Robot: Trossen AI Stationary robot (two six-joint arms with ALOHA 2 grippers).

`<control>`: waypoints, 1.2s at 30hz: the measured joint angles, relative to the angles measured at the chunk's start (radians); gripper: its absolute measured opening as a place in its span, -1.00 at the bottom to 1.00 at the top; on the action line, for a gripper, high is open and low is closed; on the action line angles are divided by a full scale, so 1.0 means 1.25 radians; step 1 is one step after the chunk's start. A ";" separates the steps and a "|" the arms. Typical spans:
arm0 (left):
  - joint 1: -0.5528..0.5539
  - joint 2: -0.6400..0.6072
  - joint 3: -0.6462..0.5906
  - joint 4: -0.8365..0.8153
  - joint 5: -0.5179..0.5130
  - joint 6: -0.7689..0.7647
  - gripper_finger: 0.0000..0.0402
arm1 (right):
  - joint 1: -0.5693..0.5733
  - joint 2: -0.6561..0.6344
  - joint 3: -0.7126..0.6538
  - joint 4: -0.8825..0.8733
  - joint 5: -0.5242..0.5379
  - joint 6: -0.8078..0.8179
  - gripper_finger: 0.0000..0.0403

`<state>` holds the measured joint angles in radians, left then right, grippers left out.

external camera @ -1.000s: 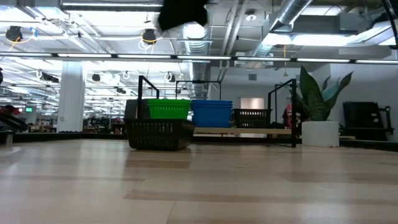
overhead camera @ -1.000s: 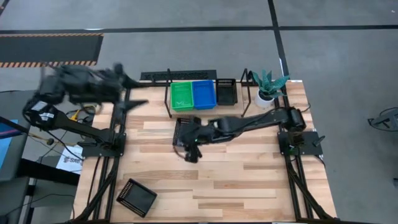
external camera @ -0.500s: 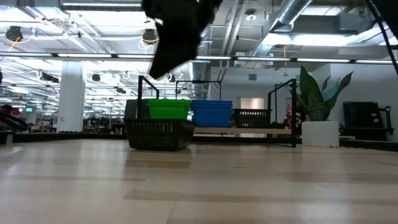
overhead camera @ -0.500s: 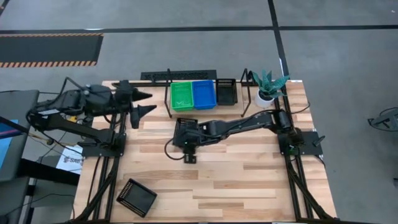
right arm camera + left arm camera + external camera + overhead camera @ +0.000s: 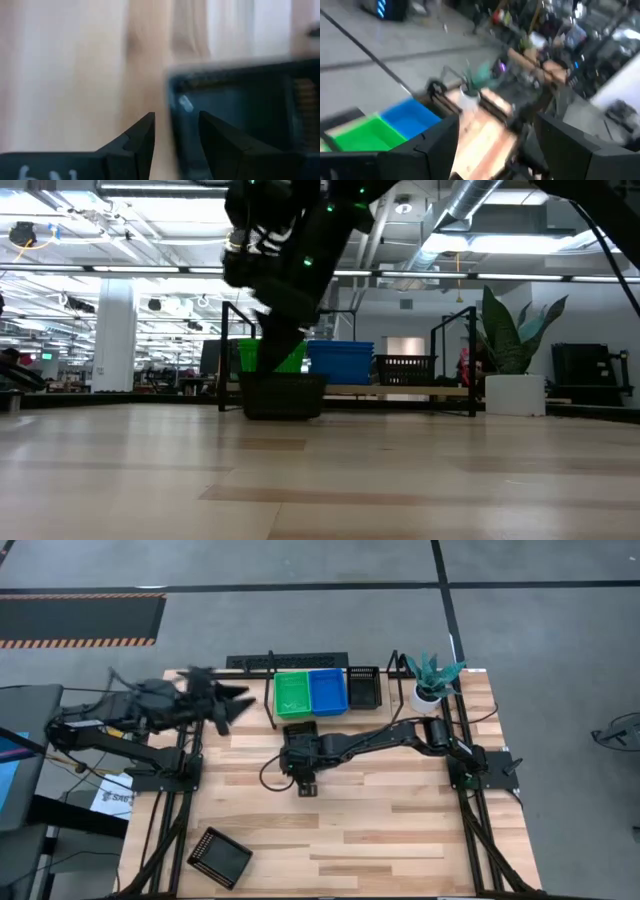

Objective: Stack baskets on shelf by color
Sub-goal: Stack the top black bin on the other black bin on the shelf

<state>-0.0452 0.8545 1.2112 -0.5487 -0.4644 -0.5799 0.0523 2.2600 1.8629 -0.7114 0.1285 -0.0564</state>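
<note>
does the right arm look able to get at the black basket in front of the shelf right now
Probably yes. The right gripper is open and right at the black basket, one finger to each side of its near wall. Nothing else lies between them; the shelf stands behind, and the left gripper hangs off by the table's left edge.

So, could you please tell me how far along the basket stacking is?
Done: green, blue and black mesh plastic baskets sit on the black tube shelf. In hand: the right tool hangs open over a black basket. Left: the corner black basket.
</note>
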 joint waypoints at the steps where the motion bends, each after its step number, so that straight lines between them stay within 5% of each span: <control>1: 0.000 0.008 0.019 0.006 -0.025 0.014 0.22 | -0.004 0.004 0.000 -0.008 0.002 -0.008 -0.13; 8: 0.001 0.037 0.107 0.021 -0.087 0.104 0.22 | -0.018 0.014 0.000 -0.010 0.000 -0.046 -0.28; 13: 0.001 0.046 0.120 0.011 -0.103 0.161 0.22 | -0.018 0.011 0.000 -0.020 -0.006 -0.048 -0.85; 20: 0.041 0.058 0.120 -0.012 -0.188 0.228 0.22 | -0.047 -0.082 0.059 -0.113 -0.206 0.008 -0.96; 28: 0.200 0.077 0.116 -0.256 0.104 0.105 0.22 | -0.097 -0.271 0.126 -0.158 -0.446 0.110 -0.97; 31: 0.235 0.085 0.090 -0.333 0.190 0.067 0.22 | -0.096 -0.360 0.128 -0.171 -0.395 0.130 -0.97; 36: 0.220 0.086 -0.020 -0.333 0.288 0.009 0.22 | -0.095 -0.464 0.129 -0.328 -0.106 0.129 -0.98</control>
<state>0.2293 0.9615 1.1866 -0.9652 -0.1050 -0.5687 -0.0665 1.6796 2.0243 -1.1214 -0.0040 0.1051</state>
